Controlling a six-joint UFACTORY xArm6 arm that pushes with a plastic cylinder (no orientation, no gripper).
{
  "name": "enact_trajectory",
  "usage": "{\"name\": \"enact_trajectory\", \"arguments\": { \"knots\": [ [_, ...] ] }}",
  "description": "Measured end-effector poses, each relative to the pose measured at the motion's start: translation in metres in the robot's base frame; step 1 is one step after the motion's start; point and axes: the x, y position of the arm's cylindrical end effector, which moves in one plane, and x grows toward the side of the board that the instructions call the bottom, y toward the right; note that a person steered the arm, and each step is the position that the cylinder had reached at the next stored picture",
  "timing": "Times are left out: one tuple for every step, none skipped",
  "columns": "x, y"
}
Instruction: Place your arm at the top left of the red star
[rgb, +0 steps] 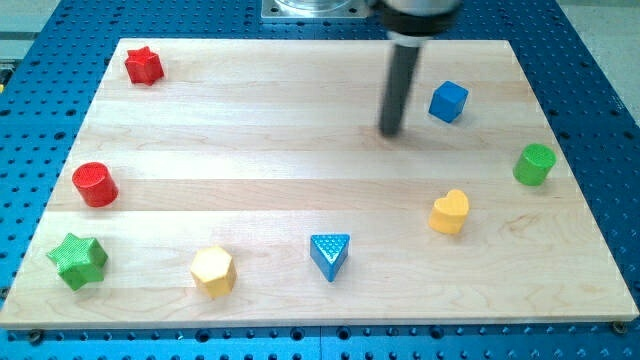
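Note:
The red star (143, 66) lies near the top left corner of the wooden board (280, 150). My tip (390, 131) rests on the board in the upper right part, far to the right of the red star and a little lower. The tip is just left of the blue cube (448, 101) and touches no block.
A red cylinder (95, 184) and a green star (78, 260) sit at the left edge. A yellow hexagon (213, 270), a blue triangle (330, 255) and a yellow heart (450, 212) lie along the bottom. A green cylinder (534, 164) stands at the right.

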Motion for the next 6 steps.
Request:
{"name": "enact_trajectory", "arguments": {
  "knots": [
    [0.001,-0.156],
    [-0.026,-0.284],
    [-0.054,-0.355],
    [-0.098,-0.352],
    [-0.144,-0.326],
    [-0.104,-0.278]
  ]
}}
